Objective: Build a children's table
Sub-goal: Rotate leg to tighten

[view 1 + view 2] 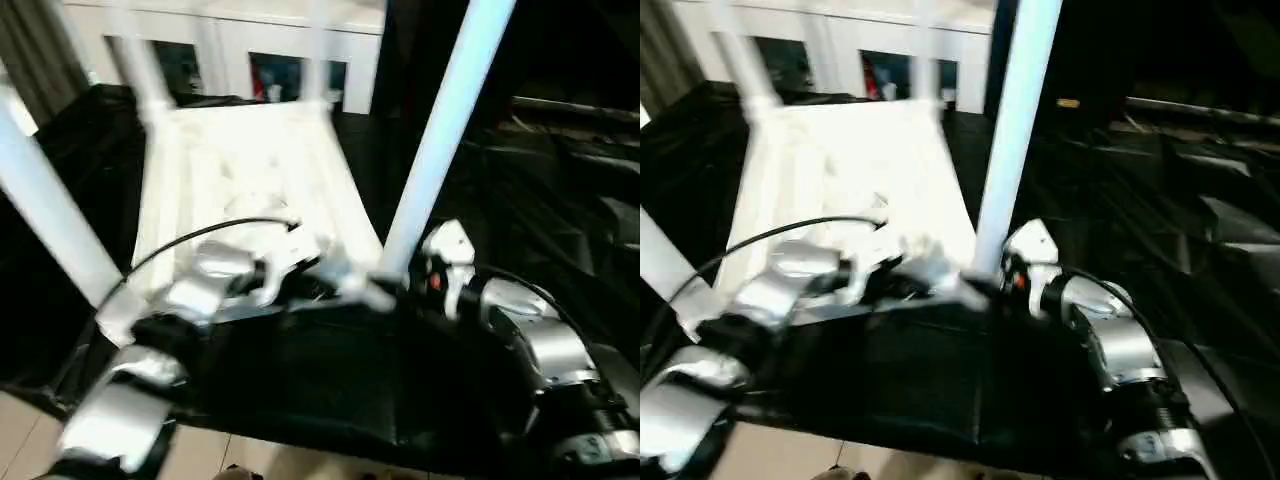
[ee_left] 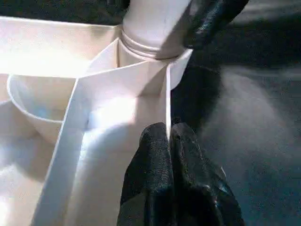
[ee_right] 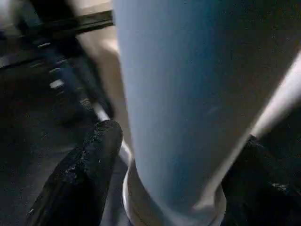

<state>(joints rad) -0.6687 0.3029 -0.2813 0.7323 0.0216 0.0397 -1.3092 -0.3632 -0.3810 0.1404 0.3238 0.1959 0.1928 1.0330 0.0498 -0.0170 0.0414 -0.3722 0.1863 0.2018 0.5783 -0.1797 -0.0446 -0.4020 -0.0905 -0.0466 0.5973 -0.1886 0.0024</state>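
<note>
White plastic children's table (image 1: pixel 250 190) lay upside down on the black bench (image 1: pixel 330 380), legs pointing up. The left pincer (image 2: pixel 168 141) was pinched shut on a rib at its near corner. The right pincer (image 3: pixel 176 174) straddled a tapered white leg (image 3: pixel 188 94), fingers spread either side.

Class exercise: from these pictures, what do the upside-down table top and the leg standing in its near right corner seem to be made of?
Table top: probably moulded plastic, white with a slight sheen; thin ribs and a round corner socket show on its underside.
Leg: seemingly the same white plastic, a smooth round tube with a ringed collar where it enters the socket.
</note>
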